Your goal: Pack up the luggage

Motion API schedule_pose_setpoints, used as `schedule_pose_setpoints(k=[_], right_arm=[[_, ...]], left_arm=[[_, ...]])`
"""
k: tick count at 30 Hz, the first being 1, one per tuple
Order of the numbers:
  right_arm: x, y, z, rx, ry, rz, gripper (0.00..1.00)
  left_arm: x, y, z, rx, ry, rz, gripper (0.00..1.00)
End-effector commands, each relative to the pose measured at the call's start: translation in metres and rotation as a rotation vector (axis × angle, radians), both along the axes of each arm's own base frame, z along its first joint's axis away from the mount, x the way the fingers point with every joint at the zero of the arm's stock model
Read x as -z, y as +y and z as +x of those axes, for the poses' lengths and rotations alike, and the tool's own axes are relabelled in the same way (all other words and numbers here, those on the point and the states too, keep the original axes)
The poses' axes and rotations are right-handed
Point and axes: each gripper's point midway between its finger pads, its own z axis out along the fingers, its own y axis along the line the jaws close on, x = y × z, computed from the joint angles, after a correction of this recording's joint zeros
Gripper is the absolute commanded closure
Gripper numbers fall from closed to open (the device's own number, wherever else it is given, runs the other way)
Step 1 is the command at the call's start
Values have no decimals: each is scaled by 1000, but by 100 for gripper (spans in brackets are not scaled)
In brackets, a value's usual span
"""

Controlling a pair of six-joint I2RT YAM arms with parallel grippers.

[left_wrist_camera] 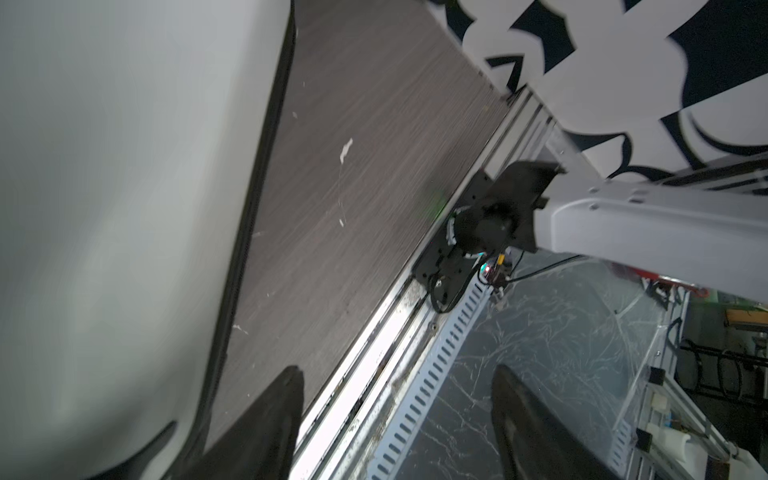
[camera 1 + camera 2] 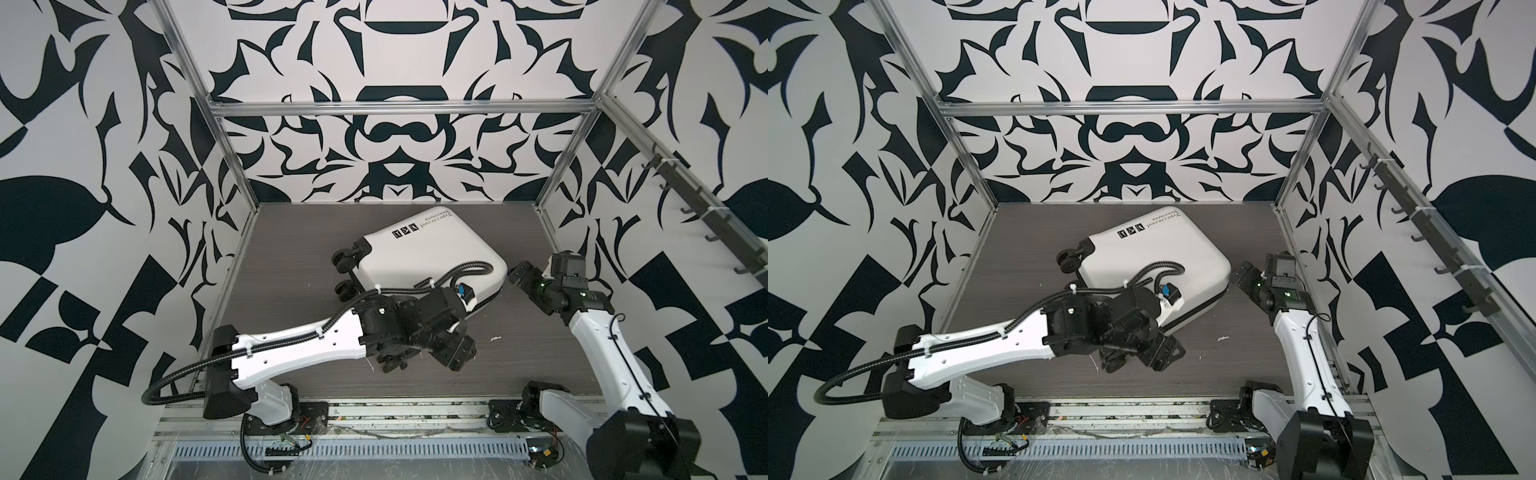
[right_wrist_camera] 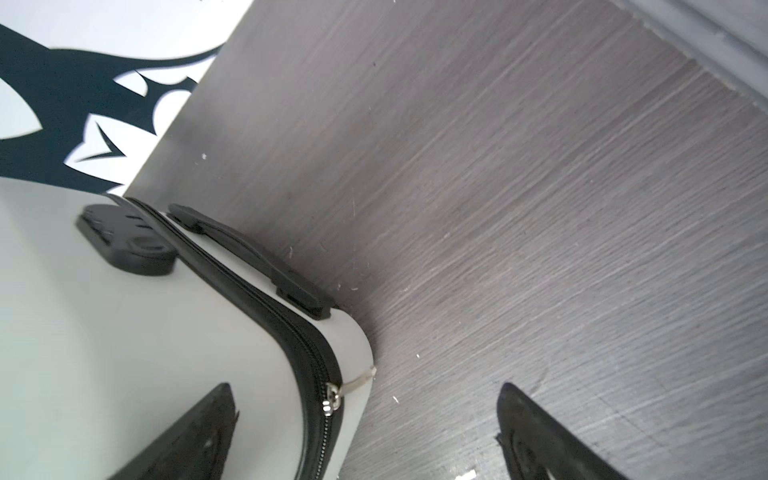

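Now luggage (image 2: 432, 257) lies shut, flat on table (image 2: 291, 257). My L gripper (image 1: 397, 374) & R gripper (image 3: 365, 388) both gape, empty, by its near edge & rt corner. Zip step, I reckon; next: pinch zip pull (image 3: 332, 399) squarely.

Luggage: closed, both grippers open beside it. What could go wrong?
1. The right gripper sits open at the luggage corner; the small zipper pull could slip its fingers.
2. The left arm's cable loops over the shell and may snag.
3. Unheld, the case might slide under a push.
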Motion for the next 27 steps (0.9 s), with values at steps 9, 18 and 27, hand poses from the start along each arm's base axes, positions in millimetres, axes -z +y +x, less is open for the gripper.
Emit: schedule_pose_setpoints(k=[9,18,27], right_arm=[[-19,16,20,-83,-100,85,5],[-39,19,18,-88,-213,93,2],[-41,42,37,-176,-269,232,2]], left_arm=[[75,44,47,-327,9,53,25],[75,124,141,-661,43,-101,25],[93,188,252,-856,113,-176,24]])
